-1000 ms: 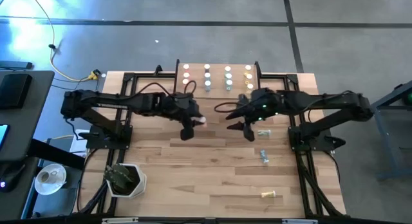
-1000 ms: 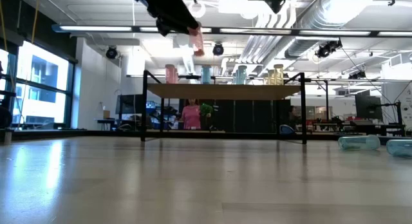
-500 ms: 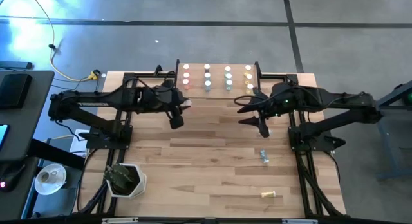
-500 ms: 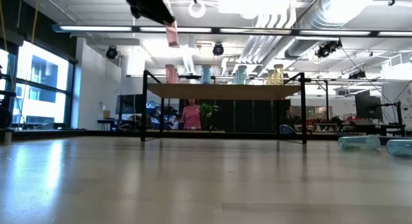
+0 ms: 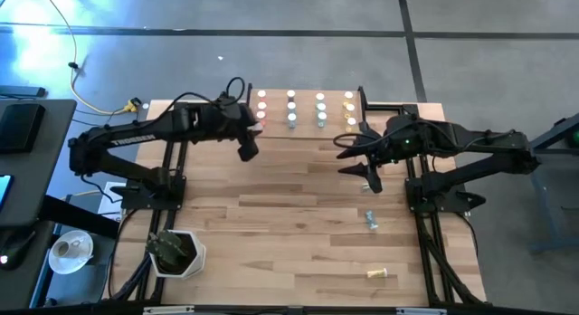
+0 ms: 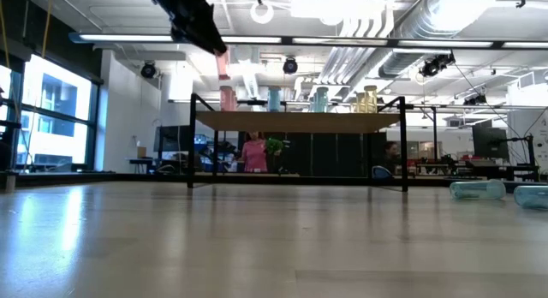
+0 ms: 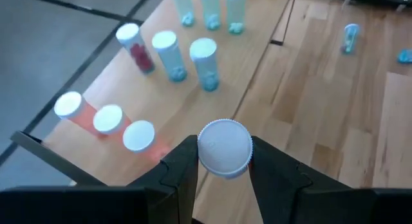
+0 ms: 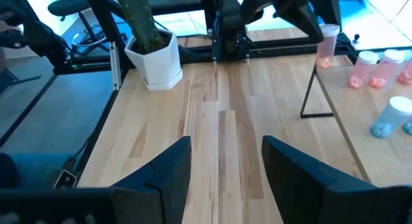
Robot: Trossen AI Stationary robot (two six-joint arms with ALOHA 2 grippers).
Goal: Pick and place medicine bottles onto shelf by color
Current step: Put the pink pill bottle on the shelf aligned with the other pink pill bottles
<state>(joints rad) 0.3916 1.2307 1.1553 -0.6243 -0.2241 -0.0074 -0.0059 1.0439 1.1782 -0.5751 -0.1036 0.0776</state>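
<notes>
high view: the left gripper (image 5: pixel 246 145) was seen by the shelf (image 5: pixel 306 100)'s left end; the right gripper (image 5: pixel 362 167) was held over the table, fingers apart and empty.

low view: a pink bottle (image 6: pixel 223 65) was carried just above the shelf's pink row.

left wrist view: the fingers were clamped on the bottle's cap end, above three standing pinks (image 7: pixel 108 118).

right wrist view: nothing was held. if lowered off-line, the standing pinks could be toppled.
</notes>
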